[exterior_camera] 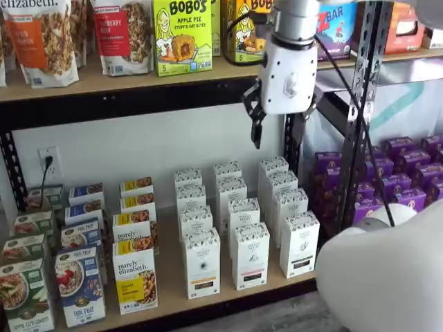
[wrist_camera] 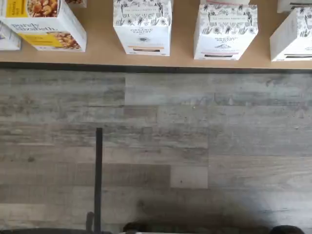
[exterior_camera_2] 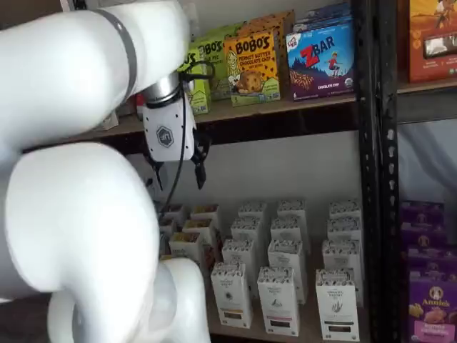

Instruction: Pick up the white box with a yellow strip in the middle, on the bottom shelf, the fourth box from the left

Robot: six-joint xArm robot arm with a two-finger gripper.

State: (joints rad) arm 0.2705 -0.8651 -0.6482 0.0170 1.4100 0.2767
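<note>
Looking down the bottom shelf [exterior_camera: 173, 290], I see the white box [exterior_camera: 202, 264] at the front, granola box [exterior_camera: 135, 280] a gap away at its 9 o'clock, pink-strip carton [exterior_camera: 250, 256] at 3. Above, my gripper [exterior_camera_2: 176, 173] hangs wide, probably clear. Open aisle fronts the shelf edge; grey plank floor [wrist_camera: 156, 146] below.

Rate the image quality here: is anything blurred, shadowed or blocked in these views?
Wrist view: shelf boxes fairly sharp, soft shadow on the floor. A shelf view: evenly lit, gripper slightly soft, the arm a blurred white mass in the corner. A shelf view: the arm blocks about half the frame, and the white box reads clearly.
</note>
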